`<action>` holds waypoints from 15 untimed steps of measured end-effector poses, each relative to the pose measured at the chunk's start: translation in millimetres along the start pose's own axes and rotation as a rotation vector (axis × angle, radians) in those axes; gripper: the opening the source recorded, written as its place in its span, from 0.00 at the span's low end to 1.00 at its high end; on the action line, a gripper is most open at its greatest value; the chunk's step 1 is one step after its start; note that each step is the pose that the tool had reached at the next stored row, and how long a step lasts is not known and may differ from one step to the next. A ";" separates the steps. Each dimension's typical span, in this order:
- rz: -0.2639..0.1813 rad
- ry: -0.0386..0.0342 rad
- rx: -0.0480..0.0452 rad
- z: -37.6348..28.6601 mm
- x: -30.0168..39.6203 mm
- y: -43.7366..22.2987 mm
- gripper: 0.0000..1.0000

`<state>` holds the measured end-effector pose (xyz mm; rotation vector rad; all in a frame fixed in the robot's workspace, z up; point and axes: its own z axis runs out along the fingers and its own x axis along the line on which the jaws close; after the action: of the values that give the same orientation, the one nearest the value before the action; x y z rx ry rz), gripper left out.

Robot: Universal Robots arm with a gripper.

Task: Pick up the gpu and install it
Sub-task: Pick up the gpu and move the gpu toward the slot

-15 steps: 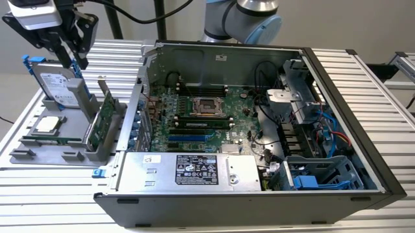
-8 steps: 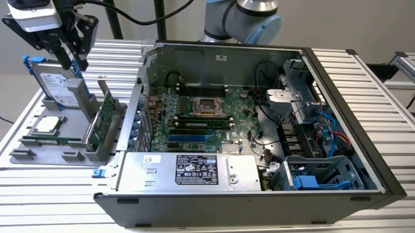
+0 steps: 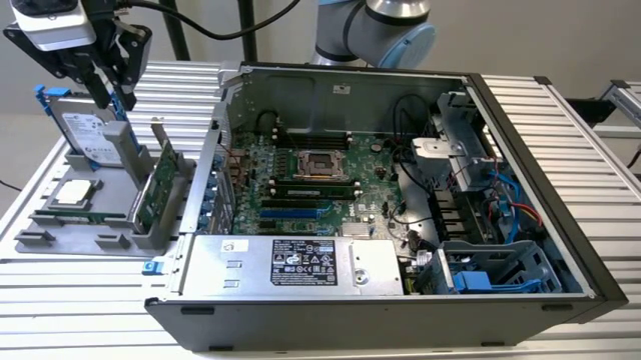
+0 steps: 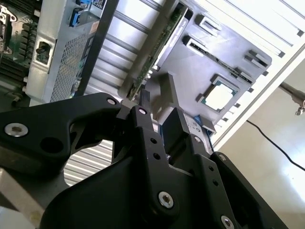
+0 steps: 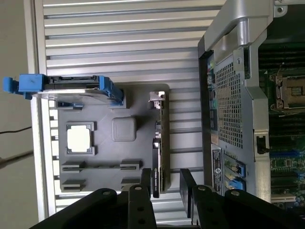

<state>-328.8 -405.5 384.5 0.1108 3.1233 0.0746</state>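
Fingers (image 5: 187,183) of the end effector (image 5: 166,183) stand apart with a moderate gap between them, and they hold nothing. In the exterior view the end effector (image 3: 113,91) hangs above the grey tray (image 3: 60,232), clear of everything on it. In the first wrist view the gap between the fingers lines up with the near end of the gpu (image 5: 160,138), which is seen edge-on below them without touching them.

The gpu (image 3: 155,184) stands upright on its long edge in a slot of the tray, along the tray's side nearest the open computer case (image 3: 350,322). A silver hard drive (image 3: 85,131) with blue rails stands upright across the tray's back end, a short gap from the gpu. A square processor chip (image 5: 79,139) lies flat in a recess of the tray in front of the hard drive. The tray rests on the ribbed metal worktop (image 3: 80,300), just beside the case, and the case lies on its side with its motherboard (image 3: 311,180) exposed.
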 end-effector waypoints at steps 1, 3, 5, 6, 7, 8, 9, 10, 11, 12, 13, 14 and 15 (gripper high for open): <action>0.000 0.0000 0.0000 0.1 0.0 0.0 1.00; 0.000 0.0001 0.0000 0.3 0.0 0.0 1.00; 0.000 0.0002 0.0000 0.6 0.0 0.0 1.00; 0.000 0.0003 0.0000 0.7 0.0 -0.1 1.00; 0.000 0.0003 0.0000 0.8 0.0 -0.2 1.00; 0.000 0.0003 0.0000 1.1 0.0 -0.3 1.00; 0.000 0.0004 0.0000 1.3 0.0 -0.5 1.00; 0.000 0.0006 0.0000 1.5 0.0 -0.6 1.00; 0.000 0.0009 0.0001 1.7 0.0 -0.8 1.00; 0.000 0.0011 0.0001 1.9 0.0 -1.0 1.00; 0.000 0.0013 0.0001 2.1 0.0 -1.2 1.00; 0.000 0.0011 -0.0001 2.3 -0.1 -1.4 1.00; 0.000 0.0011 -0.0001 2.4 -0.1 -1.7 1.00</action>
<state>-328.7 -407.0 382.0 0.1108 3.1243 0.0748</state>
